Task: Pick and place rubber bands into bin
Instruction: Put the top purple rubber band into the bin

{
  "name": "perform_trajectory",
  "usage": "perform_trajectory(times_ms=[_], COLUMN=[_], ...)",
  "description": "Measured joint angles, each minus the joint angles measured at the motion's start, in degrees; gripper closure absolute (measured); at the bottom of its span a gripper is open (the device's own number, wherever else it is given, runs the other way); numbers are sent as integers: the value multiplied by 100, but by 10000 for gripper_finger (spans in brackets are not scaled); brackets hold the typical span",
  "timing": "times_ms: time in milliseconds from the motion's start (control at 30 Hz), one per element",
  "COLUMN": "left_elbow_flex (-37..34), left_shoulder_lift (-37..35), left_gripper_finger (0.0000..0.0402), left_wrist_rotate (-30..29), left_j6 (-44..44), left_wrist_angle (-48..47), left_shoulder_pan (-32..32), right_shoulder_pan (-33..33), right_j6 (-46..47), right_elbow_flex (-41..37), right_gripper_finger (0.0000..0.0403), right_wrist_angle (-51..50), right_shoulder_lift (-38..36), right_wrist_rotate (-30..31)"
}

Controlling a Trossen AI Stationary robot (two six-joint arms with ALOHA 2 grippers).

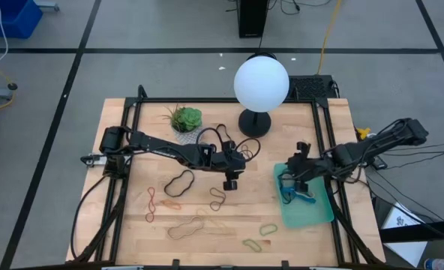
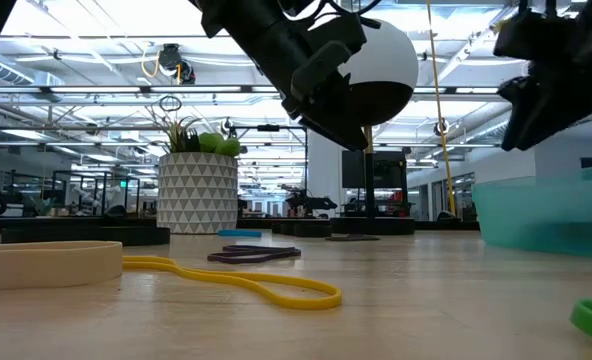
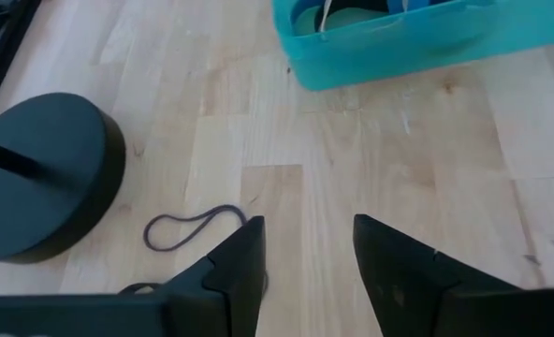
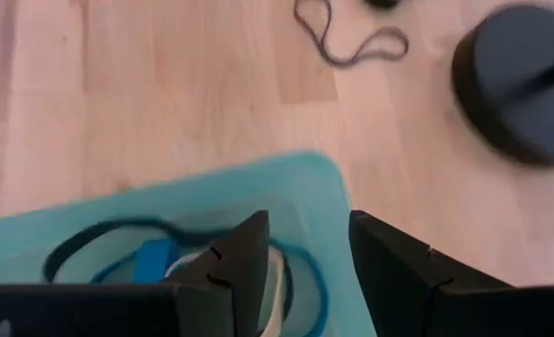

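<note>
On table, bands and bin: loose rubber bands [image 1: 180,182] scattered over the near-left boards; bin [image 1: 321,214] at the right side, already holding blue and dark bands.
Left gripper [image 1: 229,184]: mid-table, raised off the boards, fingers parted, nothing held.
Right gripper [image 1: 298,176]: over the bin's far-left corner, fingers parted, empty in the wrist view.
Nearest band: grey loop [image 3: 191,227] flat on the wood, just beside the left fingertips, close to the lamp base [image 3: 43,173].
Long axis: roughly across the left gripper's finger line, away from the bin.
Nearer arm: left, by judgement; right well apart from every loose band.
Next move, judged: short shift toward the loop, then descent.
</note>
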Motion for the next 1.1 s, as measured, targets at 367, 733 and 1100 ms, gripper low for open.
perform_trajectory(times_ms=[367,733,1100], left_elbow_flex=[-2,-4,-4], left_shoulder_lift=[0,0,0], left_gripper_finger=[259,286,252], left_wrist_rotate=[25,1138,795], left_j6=[-677,-387,-277], left_wrist_angle=[-27,155,163], left_shoulder_pan=[170,616,603], right_shoulder_pan=[-50,-157,-155], right_j6=[-1111,-1019,-920], right_elbow_flex=[83,-48,-52], right_gripper_finger=[261,261,263], right_wrist_angle=[830,1225,1387], right_shoulder_lift=[677,706,706], right_wrist_rotate=[1559,1620,1611])
